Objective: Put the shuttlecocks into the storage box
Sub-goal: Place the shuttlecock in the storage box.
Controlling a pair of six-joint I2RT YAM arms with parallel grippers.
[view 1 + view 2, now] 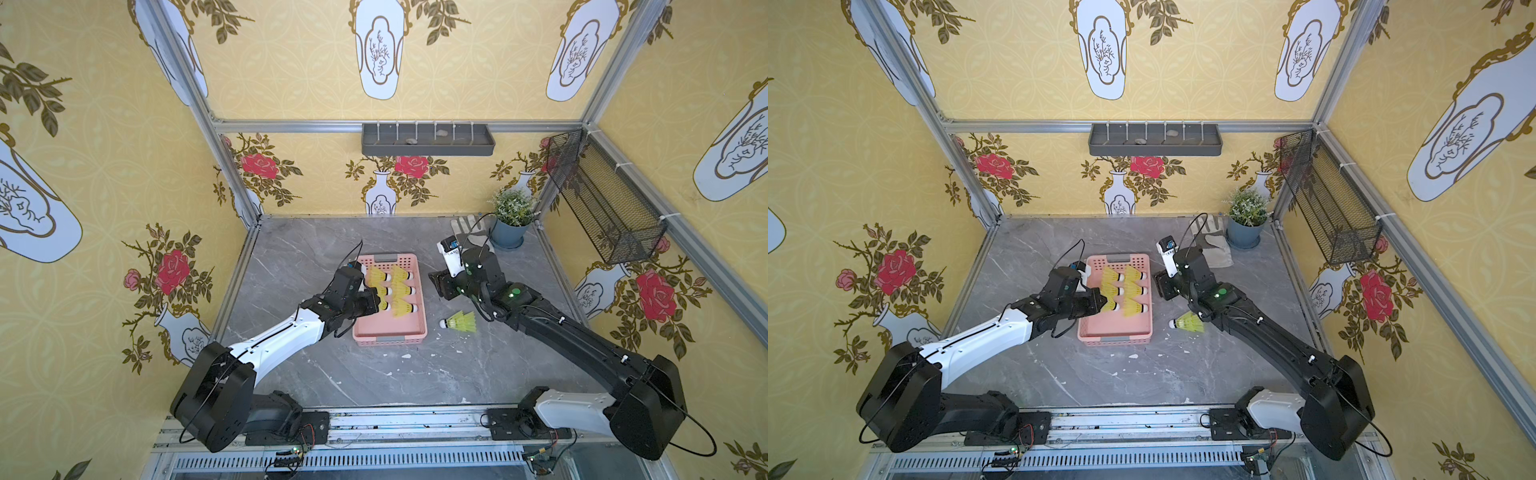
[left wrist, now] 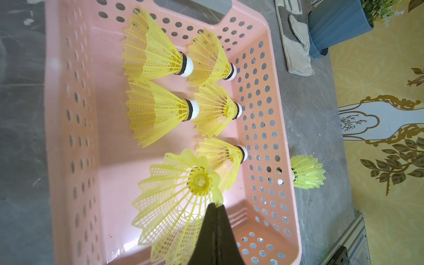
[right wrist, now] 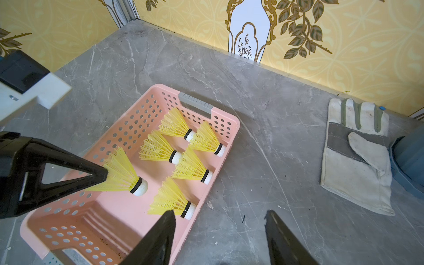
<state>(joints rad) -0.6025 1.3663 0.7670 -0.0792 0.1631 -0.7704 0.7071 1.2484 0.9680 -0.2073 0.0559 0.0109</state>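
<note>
"Top views first: where do things stand?"

"In both top views the left gripper is poised over the pink storage box, and the right gripper hangs just beside the box's right wall. One loose shuttlecock lies on the worktop, near that wall."

"Left wrist view: how is the grip made?"

"The jaws are pinched together on the skirt edge of the held shuttlecock, its cork pointing away from the gripper, above bare floor beside five shuttlecocks laid in two rows. It should be lowered close to the floor before release, so that no bounce or roll is caused."

"Right wrist view?"

"The right gripper's jaws are seen apart, with nothing between them. It is best held clear of the box until the drop is made, then sent to the loose shuttlecock."
</note>
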